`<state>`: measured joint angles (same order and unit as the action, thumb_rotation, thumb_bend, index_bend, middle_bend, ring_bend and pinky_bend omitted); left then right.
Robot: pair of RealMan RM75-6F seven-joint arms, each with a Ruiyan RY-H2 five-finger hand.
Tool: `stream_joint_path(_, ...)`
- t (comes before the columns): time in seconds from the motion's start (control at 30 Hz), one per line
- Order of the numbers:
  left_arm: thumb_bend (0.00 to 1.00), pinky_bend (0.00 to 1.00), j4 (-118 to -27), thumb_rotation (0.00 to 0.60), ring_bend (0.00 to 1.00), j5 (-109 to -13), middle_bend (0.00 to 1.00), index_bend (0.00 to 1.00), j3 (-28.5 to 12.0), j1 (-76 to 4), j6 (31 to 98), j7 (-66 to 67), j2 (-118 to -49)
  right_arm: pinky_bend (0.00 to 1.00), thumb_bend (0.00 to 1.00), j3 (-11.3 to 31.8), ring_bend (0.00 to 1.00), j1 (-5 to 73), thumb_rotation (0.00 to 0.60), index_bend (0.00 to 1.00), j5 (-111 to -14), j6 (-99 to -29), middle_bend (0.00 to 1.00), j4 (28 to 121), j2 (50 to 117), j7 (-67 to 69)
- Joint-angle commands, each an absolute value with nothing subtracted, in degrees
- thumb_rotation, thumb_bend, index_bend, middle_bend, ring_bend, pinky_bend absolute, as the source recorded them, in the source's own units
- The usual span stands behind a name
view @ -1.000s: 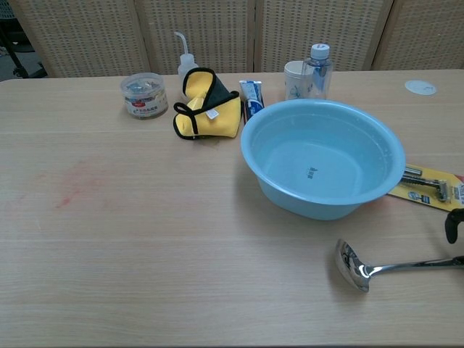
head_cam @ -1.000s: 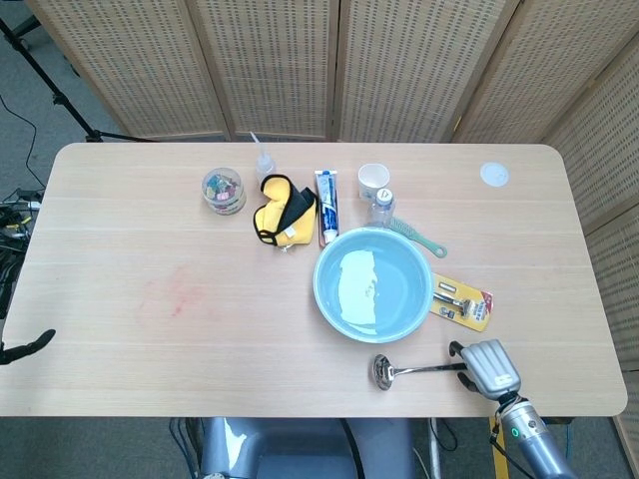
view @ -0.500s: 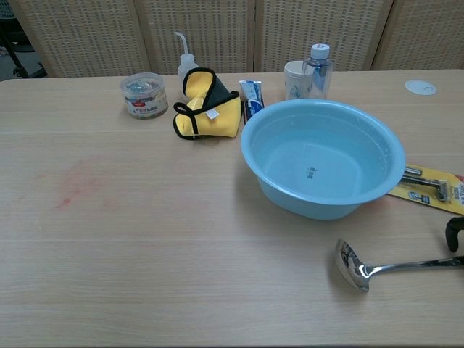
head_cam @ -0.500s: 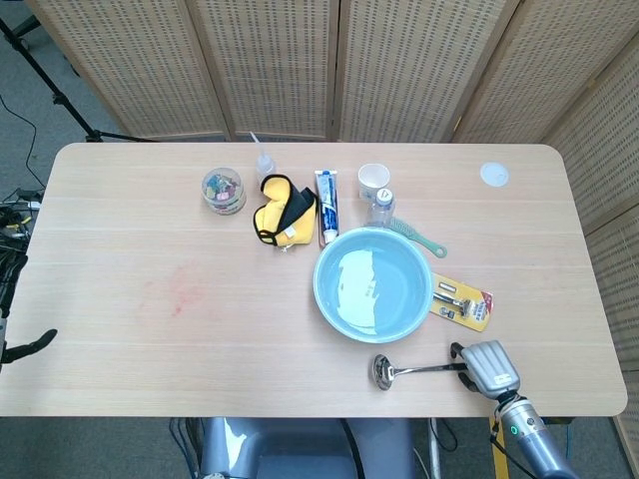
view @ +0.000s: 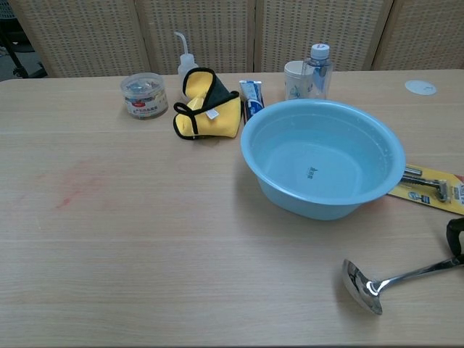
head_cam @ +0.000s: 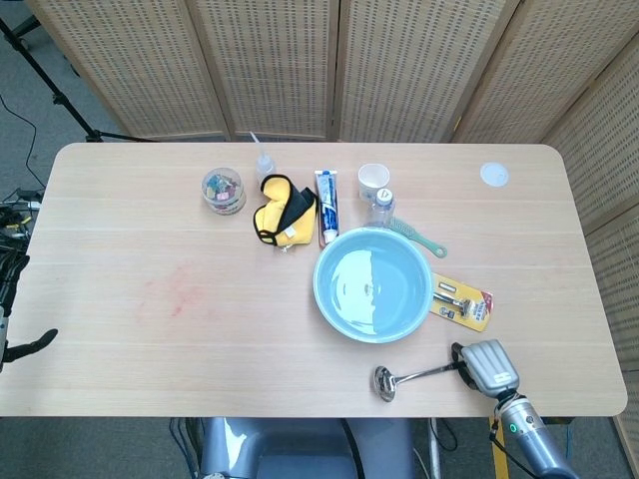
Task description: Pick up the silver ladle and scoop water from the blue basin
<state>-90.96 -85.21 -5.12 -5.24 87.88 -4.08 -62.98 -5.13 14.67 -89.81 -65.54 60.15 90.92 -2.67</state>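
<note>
Gripped at its handle end by the right hand (head_cam: 488, 365), the silver ladle (head_cam: 411, 378) is tilted just above the table (head_cam: 120, 249) near the blue basin (head_cam: 374, 284); scooping is not yet begun.

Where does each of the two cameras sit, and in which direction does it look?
Head view: sits high above the near edge, looks steeply down on the whole table; the right hand shows at the silver ladle handle.
Chest view: sits low at the near edge, looks across the tabletop toward the screens; only dark fingers show at the right border.
Shared: the blue basin holding water, the ladle, the yellow cloth and the jar.
</note>
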Motion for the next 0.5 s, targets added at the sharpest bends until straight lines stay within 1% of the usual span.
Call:
stream_joint_path(0.03, 0.0, 0.06, -91.0, 0.6, 0.0, -85.2, 0.0, 0.0, -5.1, -5.3, 87.9, -4.1, -63.0, 1.0, 0.72, -5.1, 0.92, 14.7, 0.6, 0.73, -90.2, -66.2, 0.99, 60.2, 90.8, -1.8)
stream_joint_path(0.23, 0.0, 0.06, -91.0, 0.6, 0.0, -85.2, 0.0, 0.0, -5.1, -5.3, 87.9, -4.2, -62.9, 1.0, 0.83, -5.0, 0.92, 14.7, 0.6, 0.76, -90.8, -67.7, 1.0, 62.7, 89.1, -0.3)
stream_joint_path(0.5, 0.0, 0.06, -91.0, 0.6, 0.0, -85.4, 0.0, 0.0, -5.0, -5.2, 88.1, -4.4, -62.8, 1.0, 0.9, -4.9, 0.92, 14.5, 0.6, 0.78, -90.5, -68.3, 1.0, 68.4, 84.9, 0.5)
